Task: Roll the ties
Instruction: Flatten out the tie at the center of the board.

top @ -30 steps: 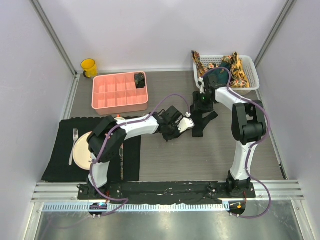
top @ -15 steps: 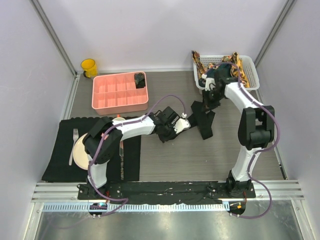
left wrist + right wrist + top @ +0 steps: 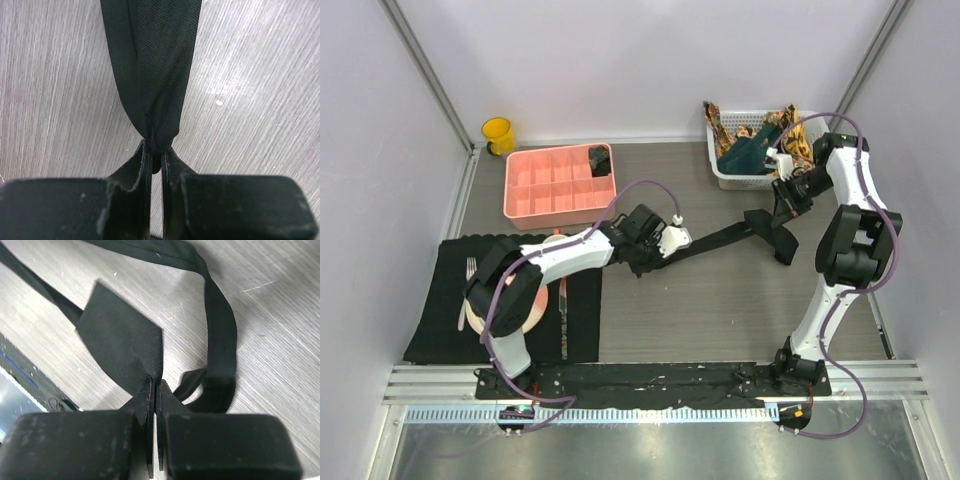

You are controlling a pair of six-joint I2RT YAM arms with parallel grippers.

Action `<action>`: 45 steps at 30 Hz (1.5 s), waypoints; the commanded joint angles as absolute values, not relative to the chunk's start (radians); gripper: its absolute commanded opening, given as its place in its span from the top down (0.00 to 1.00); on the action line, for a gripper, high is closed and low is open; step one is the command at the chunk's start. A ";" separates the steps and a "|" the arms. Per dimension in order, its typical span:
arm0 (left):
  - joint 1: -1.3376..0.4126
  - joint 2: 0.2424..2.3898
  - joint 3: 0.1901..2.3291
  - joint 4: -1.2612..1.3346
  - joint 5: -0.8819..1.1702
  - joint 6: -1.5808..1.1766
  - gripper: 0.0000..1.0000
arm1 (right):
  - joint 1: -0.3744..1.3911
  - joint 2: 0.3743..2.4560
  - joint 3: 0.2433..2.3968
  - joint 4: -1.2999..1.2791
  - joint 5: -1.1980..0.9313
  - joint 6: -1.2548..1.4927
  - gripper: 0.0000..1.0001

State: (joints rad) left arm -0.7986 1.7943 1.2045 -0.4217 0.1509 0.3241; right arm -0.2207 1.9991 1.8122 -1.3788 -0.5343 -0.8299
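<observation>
On table (image 3: pixel 700 310) | black tie (image 3: pixel 720 237) stretched | left fingers (image 3: pixel 134 172) clamped on one end | right fingers (image 3: pixel 141 401) on other

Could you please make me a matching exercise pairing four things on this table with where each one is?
1 black tie
2 yellow cup
3 white basket
4 fork

A far-left corner
B holding patterned ties
C pinched by left tool and right tool
D on the black mat

Pairs: 1-C, 2-A, 3-B, 4-D

Two white arms (image 3: pixel 572 254) — black joints, looping purple cables (image 3: pixel 642 184).
</observation>
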 commanded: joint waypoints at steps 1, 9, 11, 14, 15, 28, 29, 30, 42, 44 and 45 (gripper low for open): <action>-0.767 1.779 1.155 -0.597 0.113 0.350 1.00 | -0.218 1.971 1.856 -1.506 -0.503 -1.006 0.99; -0.733 1.743 1.187 -0.601 0.230 0.331 0.50 | -0.023 1.794 1.637 -1.355 -0.407 -1.078 0.99; -0.697 1.676 1.177 -0.585 0.337 0.304 0.33 | 0.030 1.741 1.563 -1.322 -0.368 -1.136 0.99; -0.624 1.622 1.166 -0.551 0.386 0.253 0.17 | 0.064 1.590 1.407 -1.279 -0.304 -1.251 0.99; -0.608 1.606 1.166 -0.545 0.393 0.250 0.17 | 0.067 1.492 1.349 -1.231 -0.284 -1.352 0.99; -0.663 2.006 1.600 -0.610 0.399 0.134 0.25 | 0.135 1.065 0.755 -0.741 -0.112 -1.686 0.99; -0.673 2.035 1.617 -0.612 0.403 0.133 0.25 | 0.140 1.052 0.744 -0.726 -0.107 -1.690 0.99; -0.693 2.052 1.641 -0.612 0.414 0.130 0.24 | 0.143 1.046 0.735 -0.716 -0.103 -1.698 0.99; -0.736 2.198 1.726 -0.724 0.275 0.159 0.58 | 0.164 0.991 0.627 -0.488 -0.172 -1.640 0.99; -0.724 2.184 1.694 -0.736 0.270 0.176 0.66 | 0.164 1.032 0.711 -0.605 -0.205 -1.605 0.96; -0.718 2.175 1.678 -0.744 0.264 0.182 0.69 | 0.164 1.049 0.742 -0.639 -0.233 -1.579 0.94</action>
State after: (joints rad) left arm -0.7467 2.1914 1.7031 -0.6563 0.3172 0.1459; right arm 0.1562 1.0035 0.6094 -0.5922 -0.1368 -1.6672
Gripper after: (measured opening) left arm 0.370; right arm 0.031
